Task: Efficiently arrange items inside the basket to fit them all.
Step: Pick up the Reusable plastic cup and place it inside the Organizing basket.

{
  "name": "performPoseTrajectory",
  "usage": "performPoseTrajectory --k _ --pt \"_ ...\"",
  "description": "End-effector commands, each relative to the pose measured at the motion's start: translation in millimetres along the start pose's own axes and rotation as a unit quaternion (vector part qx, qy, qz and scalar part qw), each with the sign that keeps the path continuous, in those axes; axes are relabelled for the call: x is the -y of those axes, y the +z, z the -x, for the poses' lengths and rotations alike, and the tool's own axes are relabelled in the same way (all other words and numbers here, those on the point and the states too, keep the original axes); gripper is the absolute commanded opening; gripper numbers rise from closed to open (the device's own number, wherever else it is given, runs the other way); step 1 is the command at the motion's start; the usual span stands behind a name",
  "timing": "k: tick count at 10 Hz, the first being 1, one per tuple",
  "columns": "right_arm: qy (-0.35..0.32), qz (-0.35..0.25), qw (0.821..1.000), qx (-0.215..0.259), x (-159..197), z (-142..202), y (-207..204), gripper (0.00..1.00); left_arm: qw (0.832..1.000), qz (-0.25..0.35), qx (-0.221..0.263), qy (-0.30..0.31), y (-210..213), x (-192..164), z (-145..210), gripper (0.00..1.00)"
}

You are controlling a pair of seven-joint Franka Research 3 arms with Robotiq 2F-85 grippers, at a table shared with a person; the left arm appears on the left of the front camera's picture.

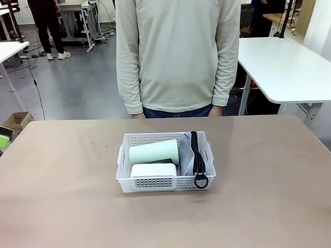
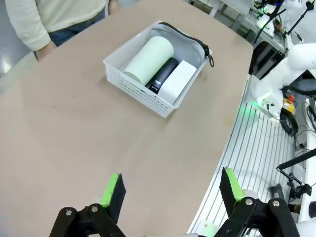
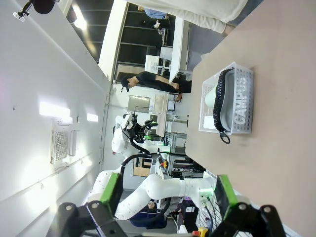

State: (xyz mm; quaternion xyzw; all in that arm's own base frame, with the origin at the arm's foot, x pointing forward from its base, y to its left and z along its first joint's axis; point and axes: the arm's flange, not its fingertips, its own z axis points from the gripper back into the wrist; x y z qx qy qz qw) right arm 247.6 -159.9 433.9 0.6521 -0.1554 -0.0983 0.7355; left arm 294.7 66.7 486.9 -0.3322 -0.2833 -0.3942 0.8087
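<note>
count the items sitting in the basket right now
4 in the basket: pale green cup lying down, black stapler beside it, white box next, and grey pouch upright along one side. Smaller things underneath could be hidden.

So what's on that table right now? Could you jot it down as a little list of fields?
container: white perforated plastic basket at mid-table
inside: pale green cup lying on its side; small black stapler between the cup and the white rounded box; grey "CAMPUS" zip pouch on edge along one wall
left gripper: open, away from the basket
right gripper: open, away from the basket
person: standing at the far side
</note>
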Motion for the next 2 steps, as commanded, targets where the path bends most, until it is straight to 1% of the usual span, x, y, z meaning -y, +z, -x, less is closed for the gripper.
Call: performPoseTrajectory --k 1,2 --pt "-0.005 -0.011 1.0 0.006 -5.5 -0.4 -1.2 1.0 1.0 0.005 0.009 -0.001 0.6 1.1 0.6 1.0" --pt "-0.005 -0.011 1.0 0.006 -5.5 -0.4 -1.2 1.0 1.0 0.005 0.009 -0.001 0.6 1.1 0.6 1.0"
